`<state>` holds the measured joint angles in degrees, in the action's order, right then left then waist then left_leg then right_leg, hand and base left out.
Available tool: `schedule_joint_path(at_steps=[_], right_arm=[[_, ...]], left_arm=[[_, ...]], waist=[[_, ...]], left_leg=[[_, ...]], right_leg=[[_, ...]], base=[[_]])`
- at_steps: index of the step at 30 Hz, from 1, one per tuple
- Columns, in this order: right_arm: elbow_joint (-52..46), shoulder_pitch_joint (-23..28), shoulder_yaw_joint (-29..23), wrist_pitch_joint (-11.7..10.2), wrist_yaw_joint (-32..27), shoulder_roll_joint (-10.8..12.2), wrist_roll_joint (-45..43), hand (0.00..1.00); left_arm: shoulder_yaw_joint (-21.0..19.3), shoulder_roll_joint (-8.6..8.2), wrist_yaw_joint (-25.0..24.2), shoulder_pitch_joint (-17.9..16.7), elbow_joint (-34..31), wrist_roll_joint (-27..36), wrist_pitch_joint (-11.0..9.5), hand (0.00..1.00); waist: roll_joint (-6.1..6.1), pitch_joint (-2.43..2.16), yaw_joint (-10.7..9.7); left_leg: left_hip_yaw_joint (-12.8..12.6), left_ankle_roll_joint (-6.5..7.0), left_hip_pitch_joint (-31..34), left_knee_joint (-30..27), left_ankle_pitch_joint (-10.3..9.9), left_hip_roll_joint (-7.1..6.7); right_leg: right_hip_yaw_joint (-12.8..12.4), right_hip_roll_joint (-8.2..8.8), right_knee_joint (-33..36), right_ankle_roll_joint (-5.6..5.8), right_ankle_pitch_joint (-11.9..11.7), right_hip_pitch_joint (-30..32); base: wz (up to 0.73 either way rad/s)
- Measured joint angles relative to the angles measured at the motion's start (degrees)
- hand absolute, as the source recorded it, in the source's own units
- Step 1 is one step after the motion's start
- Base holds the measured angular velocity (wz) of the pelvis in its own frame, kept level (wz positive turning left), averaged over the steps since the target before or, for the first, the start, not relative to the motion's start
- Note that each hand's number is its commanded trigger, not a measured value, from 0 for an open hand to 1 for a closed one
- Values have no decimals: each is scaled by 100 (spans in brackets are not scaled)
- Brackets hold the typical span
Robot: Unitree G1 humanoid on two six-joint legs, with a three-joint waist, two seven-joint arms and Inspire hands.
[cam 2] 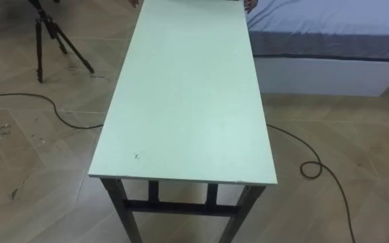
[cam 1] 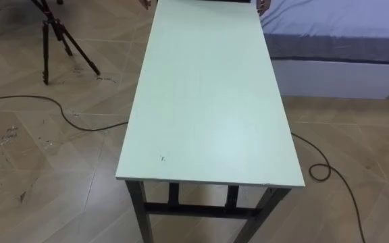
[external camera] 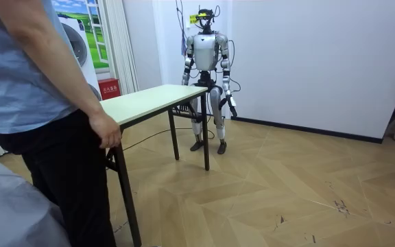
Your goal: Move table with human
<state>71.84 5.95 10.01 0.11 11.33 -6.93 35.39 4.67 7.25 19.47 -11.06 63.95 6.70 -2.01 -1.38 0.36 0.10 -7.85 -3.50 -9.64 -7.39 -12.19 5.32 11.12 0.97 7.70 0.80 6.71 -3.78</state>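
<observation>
Table (cam 1: 208,101) between robot and person. Its long axis runs straight away from the robot, with the near short edge just in front of it. The person's hands hang beside the far end. The robot's left hand (external camera: 233,108) hangs at its side, apart from the table; open or closed cannot be told. The right arm hangs closer to the table's corner, so it is likely the nearer reach.

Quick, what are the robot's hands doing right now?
Left hand: cannot tell, hangs beside its leg.
Right hand: cannot tell, low by the table end.
</observation>
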Motion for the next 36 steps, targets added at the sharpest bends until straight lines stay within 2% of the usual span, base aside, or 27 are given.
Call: schedule_joint_path(at_steps=[13, 16, 21, 25, 27, 28, 30, 32, 34, 36], right_arm=[[-7, 47, -11, -1, -14, 0, 84, 0], [-4, 46, -20, -1, 20, -1, 138, 0], [39, 73, -103, 11, 256, -19, 317, 0], [-14, 99, -242, 43, 456, -28, 387, 0], [-406, 190, -295, 206, 485, -122, 496, 0], [-538, 219, -342, 240, 526, -156, 517, 0], [-947, 247, -469, 235, 702, -216, 574, 0], [-1242, 321, -468, 236, 807, -226, 664, 0], [-1683, 501, -447, 251, 878, -223, 858, 0], [-2375, 883, -429, 249, 971, -209, 1309, 0]], left_arm=[[-4, 0, -40, 11, 2, 77, 7, 0], [-12, 14, -269, 52, 12, 387, 67, 0], [-8, 76, -918, 41, 6, 1581, 128, 0], [-11, 95, -1411, 26, -68, 2261, 150, 0], [-34, 114, -1723, -50, -595, 2549, 311, 0], [-38, 122, -1814, -51, -717, 2586, 321, 0], [-7, 127, -2101, -87, -1003, 2776, 327, 0], [11, 114, -2285, -88, -1197, 2975, 329, 0], [124, 122, -2386, -128, -1373, 3229, 345, 0], [343, 171, -2510, -340, -1870, 3653, 374, 0]], waist=[[5, 0, -54], [13, 0, -56], [26, -12, -2], [50, -19, 18], [70, -12, 27], [90, -8, 33], [132, -31, 9], [144, -36, 6], [159, -47, 15], [174, -44, 15]], left_leg=[[-18, 0, -5, 0, 0, 1], [-34, 0, 0, 1, 0, 1], [-123, 0, 46, -5, 0, -1], [-128, 0, 47, -14, 0, 0], [-126, 0, 53, -29, 0, 0], [-126, 0, 55, -30, 0, 0], [-128, 0, 50, -38, 0, 0], [-128, 0, 54, -40, 0, 1], [-133, 0, 75, -42, 0, 2], [-132, 0, 99, -41, 0, 1]], right_leg=[[-22, -2, -1, 0, 0, -7], [-42, -3, -1, 0, 0, 7], [-90, -8, 16, -1, -3, 105], [-86, -9, 8, 0, -2, 92], [-83, -6, 13, 0, -2, 93], [-83, -6, 13, 0, -2, 96], [-82, -6, 16, -1, -2, 94], [-80, -7, 19, -2, -1, 96], [-43, 1, 20, -2, 0, 95], [1, 10, 19, 0, 1, 99]], base=[[0], [-3], [-9], [0], [0], [0], [0], [2], [9], [9]])
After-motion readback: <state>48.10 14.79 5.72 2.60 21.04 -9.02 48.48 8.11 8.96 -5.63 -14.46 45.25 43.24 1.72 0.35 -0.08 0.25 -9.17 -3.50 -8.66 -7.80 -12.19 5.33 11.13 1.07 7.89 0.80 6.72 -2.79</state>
